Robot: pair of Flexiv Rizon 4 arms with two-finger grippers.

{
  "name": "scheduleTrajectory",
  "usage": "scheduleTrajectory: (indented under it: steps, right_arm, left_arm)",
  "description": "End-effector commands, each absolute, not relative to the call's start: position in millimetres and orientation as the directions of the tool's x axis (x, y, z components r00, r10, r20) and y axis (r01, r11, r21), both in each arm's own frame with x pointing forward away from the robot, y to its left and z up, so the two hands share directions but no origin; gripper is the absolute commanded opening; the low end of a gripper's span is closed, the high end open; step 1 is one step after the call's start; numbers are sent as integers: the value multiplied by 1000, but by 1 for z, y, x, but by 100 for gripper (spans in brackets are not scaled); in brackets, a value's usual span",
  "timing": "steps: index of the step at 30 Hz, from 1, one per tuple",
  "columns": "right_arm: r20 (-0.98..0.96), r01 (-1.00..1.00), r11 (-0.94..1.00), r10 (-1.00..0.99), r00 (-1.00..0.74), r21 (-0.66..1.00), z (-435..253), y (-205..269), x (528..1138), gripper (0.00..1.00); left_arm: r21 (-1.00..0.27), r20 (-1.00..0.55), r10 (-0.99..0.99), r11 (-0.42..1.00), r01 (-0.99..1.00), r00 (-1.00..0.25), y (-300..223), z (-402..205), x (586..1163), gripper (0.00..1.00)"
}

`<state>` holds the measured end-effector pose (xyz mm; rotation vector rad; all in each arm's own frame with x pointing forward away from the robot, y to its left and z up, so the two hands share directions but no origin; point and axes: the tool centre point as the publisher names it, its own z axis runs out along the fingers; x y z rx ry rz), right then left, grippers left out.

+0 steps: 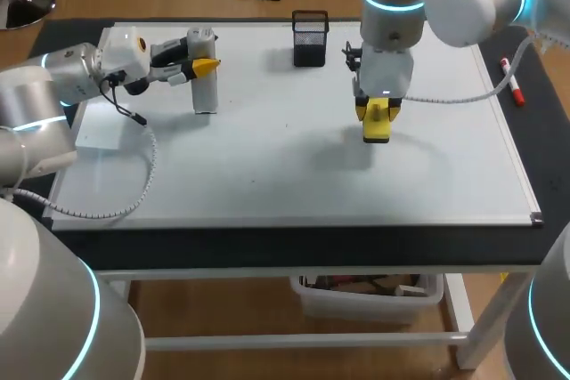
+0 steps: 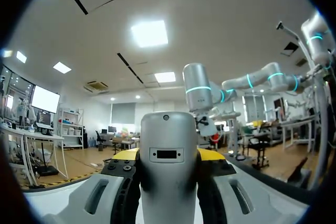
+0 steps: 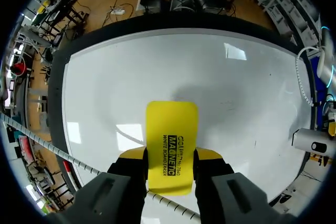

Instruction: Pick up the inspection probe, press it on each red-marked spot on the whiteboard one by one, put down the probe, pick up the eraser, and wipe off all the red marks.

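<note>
The grey inspection probe [image 1: 204, 73] is held upright above the whiteboard [image 1: 267, 166] at its far left, and my left gripper [image 1: 201, 67] is shut on its upper part. In the left wrist view the probe [image 2: 168, 166] fills the space between the yellow-tipped fingers. My right gripper [image 1: 377, 122] is shut on the yellow eraser [image 1: 377, 124] over the board's middle right. In the right wrist view the eraser [image 3: 171, 145] juts out between the fingers above the white board [image 3: 105, 98]. No red marks show on the board.
A black mesh pen cup [image 1: 309, 38] stands at the board's far edge. A red marker [image 1: 513, 80] lies off the board's right side. A flat white patch shows at the left edge under my left arm.
</note>
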<state>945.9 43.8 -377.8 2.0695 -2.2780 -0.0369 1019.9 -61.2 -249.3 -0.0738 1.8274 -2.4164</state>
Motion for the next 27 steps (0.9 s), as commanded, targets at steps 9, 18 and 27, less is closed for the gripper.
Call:
scheduleTrajectory:
  steps: [9,18,27]
  right_arm:
    - [31,-994,94,-995,-92,57,-377,42,945,0]
    - [20,-995,86,-996,-85,53,-383,36,980,0]
    - [70,-997,53,-996,-49,55,-389,25,1047,0]
  left_arm:
    - [-962,-29,-121,-268,61,-992,-62,-248,1019,0]
    - [-962,-29,-121,-268,61,-992,-62,-248,1019,0]
    - [-962,-29,-121,-268,61,-992,-62,-248,1019,0]
